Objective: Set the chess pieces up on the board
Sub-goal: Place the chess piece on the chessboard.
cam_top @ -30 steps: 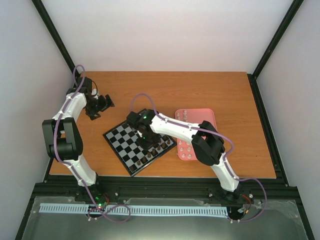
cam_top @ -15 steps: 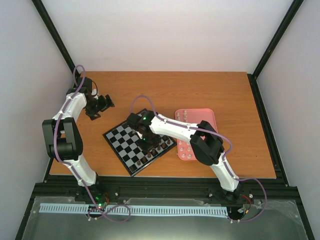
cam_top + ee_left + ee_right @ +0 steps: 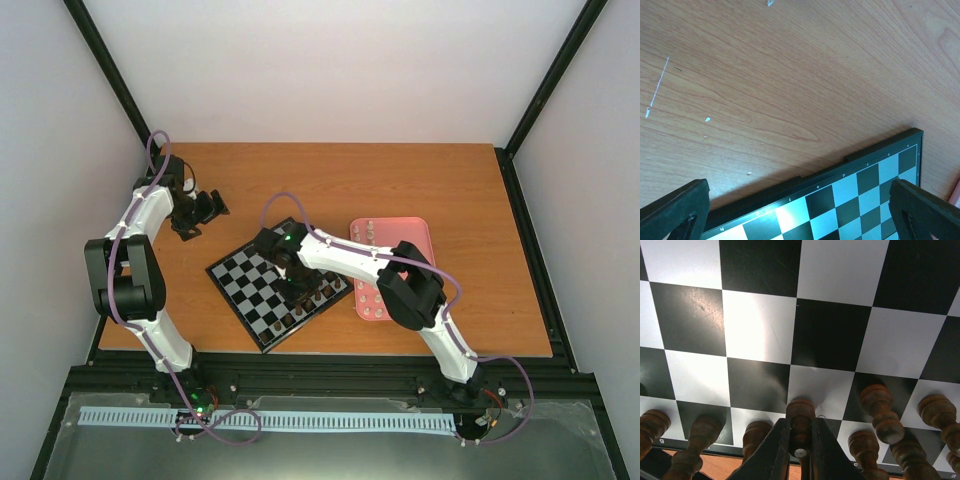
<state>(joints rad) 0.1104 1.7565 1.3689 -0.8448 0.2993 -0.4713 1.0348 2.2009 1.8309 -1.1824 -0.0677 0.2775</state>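
The board (image 3: 250, 285) lies tilted in the middle of the table. Dark brown pieces (image 3: 316, 296) stand along its near right edge. My right gripper (image 3: 298, 288) is over that edge, shut on a dark brown piece (image 3: 800, 420) whose base rests on a pale square. Other dark brown pieces (image 3: 879, 411) stand beside it in two rows. My left gripper (image 3: 205, 208) is open and empty over bare table beyond the board's far left corner; its fingers (image 3: 675, 212) frame the board's edge (image 3: 860, 152). Cream-white pieces (image 3: 372, 298) stand in the pink tray.
The pink tray (image 3: 410, 235) lies just right of the board, under my right arm. Black frame posts stand at the table's back corners and a rail runs along the near edge.
My right gripper has shifted slightly along the board's near right edge. The left arm has not moved.
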